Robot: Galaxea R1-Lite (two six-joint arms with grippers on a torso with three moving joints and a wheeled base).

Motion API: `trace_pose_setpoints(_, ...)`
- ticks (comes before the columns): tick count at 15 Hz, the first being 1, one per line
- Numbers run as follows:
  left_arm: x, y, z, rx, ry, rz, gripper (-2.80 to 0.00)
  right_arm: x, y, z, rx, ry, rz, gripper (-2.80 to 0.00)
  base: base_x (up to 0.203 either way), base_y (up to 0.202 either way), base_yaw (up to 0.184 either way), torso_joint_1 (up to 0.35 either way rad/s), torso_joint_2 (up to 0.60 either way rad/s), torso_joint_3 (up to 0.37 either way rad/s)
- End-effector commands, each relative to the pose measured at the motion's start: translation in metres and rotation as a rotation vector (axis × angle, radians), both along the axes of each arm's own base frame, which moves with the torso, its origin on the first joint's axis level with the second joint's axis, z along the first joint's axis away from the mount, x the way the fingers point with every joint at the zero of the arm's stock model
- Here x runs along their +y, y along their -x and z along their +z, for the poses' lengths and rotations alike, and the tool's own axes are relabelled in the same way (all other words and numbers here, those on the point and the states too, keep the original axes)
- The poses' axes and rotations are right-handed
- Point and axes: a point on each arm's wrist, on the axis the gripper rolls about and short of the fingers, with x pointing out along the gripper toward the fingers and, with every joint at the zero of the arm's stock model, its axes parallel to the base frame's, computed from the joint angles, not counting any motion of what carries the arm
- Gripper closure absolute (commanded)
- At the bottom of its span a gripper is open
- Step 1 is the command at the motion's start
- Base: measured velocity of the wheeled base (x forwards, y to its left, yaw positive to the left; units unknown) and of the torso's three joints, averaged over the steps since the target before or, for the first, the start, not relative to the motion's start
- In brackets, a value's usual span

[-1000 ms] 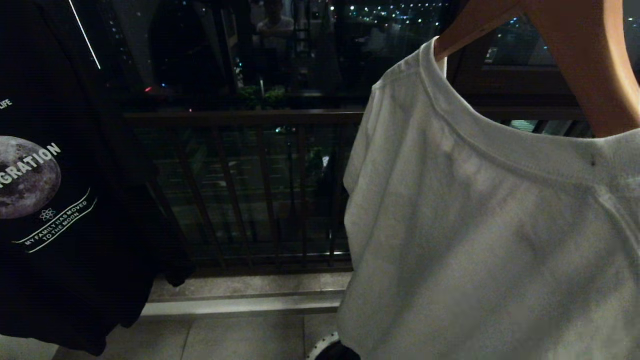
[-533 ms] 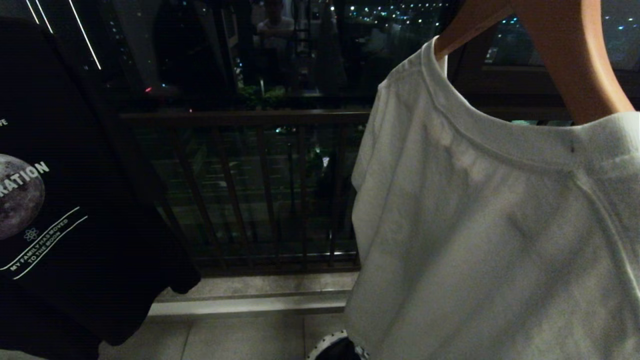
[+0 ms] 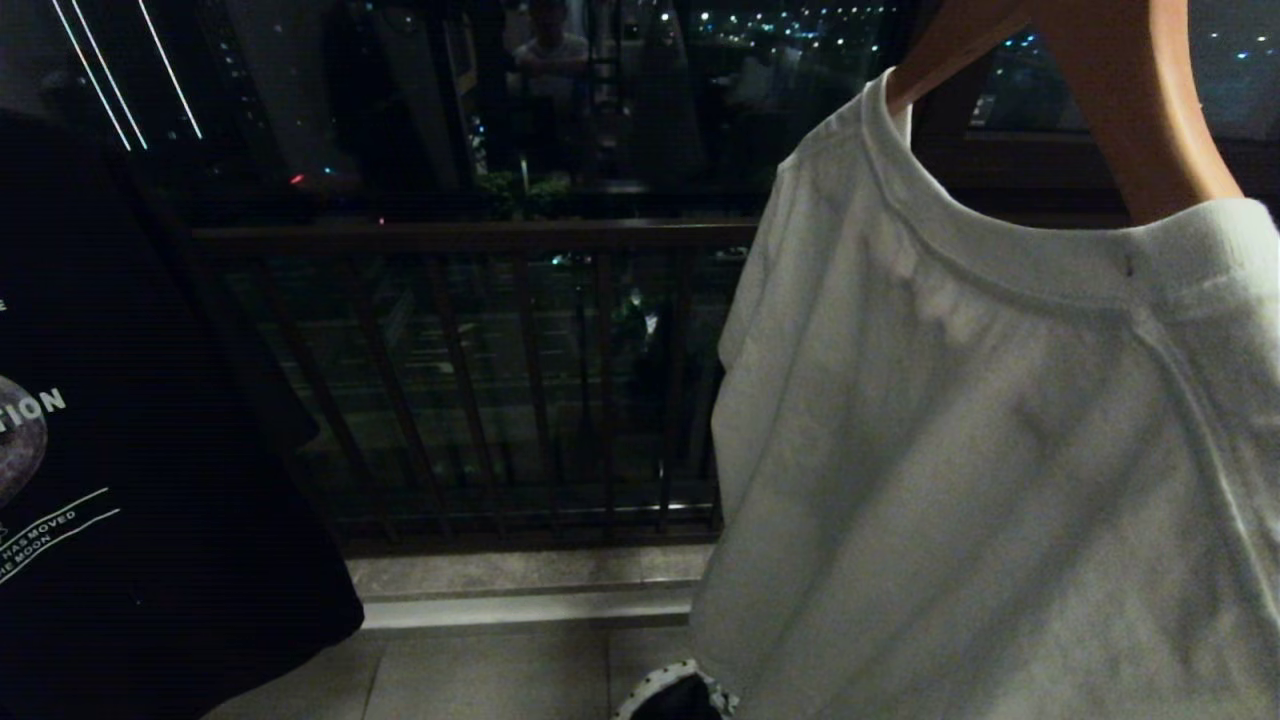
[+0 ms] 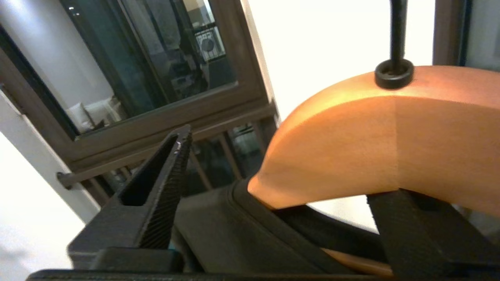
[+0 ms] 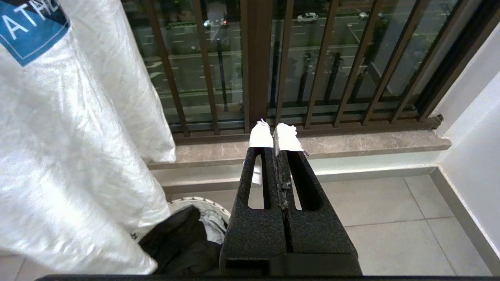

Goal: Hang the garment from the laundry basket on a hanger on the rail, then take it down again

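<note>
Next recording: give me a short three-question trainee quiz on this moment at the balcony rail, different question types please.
1. True or false: the white T-shirt hangs on a wooden hanger.
2. Multiple choice: the left end effector is A) clamped on the white shirt, B) open beside the black garment's hanger, C) inside the basket.
3. Fill in: the right end effector is ____, holding nothing, above the laundry basket.

Key: 1 true; 2 B; 3 shut.
</note>
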Motion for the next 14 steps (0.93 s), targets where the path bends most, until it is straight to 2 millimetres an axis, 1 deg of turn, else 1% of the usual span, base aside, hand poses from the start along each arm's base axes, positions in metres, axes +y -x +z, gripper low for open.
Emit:
trace_pose_setpoints(1, -0.003, 0.008, -0.006, 0.023, 0.005, 0.006, -2.80, 0.000, 0.000, 0.000, 0.000, -0.001, 0.000, 0.00, 0.000, 0.000, 0.000, 0.000, 0.00, 0.000)
trace_pose_setpoints(4, -0.009, 0.018, -0.014, 0.085, 0.004, 0.006, -2.80, 0.000, 0.000, 0.000, 0.001, -0.001, 0.000, 0.00, 0.000, 0.000, 0.000, 0.000, 0.00, 0.000)
trace_pose_setpoints(8, -0.023, 0.024, -0.029, 0.141, 0.020, -0.060, -2.80, 0.000, 0.000, 0.000, 0.001, -0.001, -0.001, 0.00, 0.000, 0.000, 0.000, 0.000, 0.00, 0.000)
trace_pose_setpoints(10, -0.026, 0.026, -0.032, 0.149, 0.023, -0.071, -2.80, 0.000, 0.000, 0.000, 0.001, 0.000, -0.001, 0.00, 0.000, 0.000, 0.000, 0.000, 0.00, 0.000)
trace_pose_setpoints(12, -0.033, 0.040, -0.033, 0.136, 0.017, -0.088, -2.80, 0.000, 0.000, 0.000, 0.000, 0.000, 0.000, 0.00, 0.000, 0.000, 0.000, 0.000, 0.00, 0.000)
trace_pose_setpoints(14, -0.039, 0.054, -0.029, 0.103, 0.006, -0.097, -2.80, 0.000, 0.000, 0.000, 0.001, -0.001, 0.000, 0.00, 0.000, 0.000, 0.000, 0.000, 0.00, 0.000)
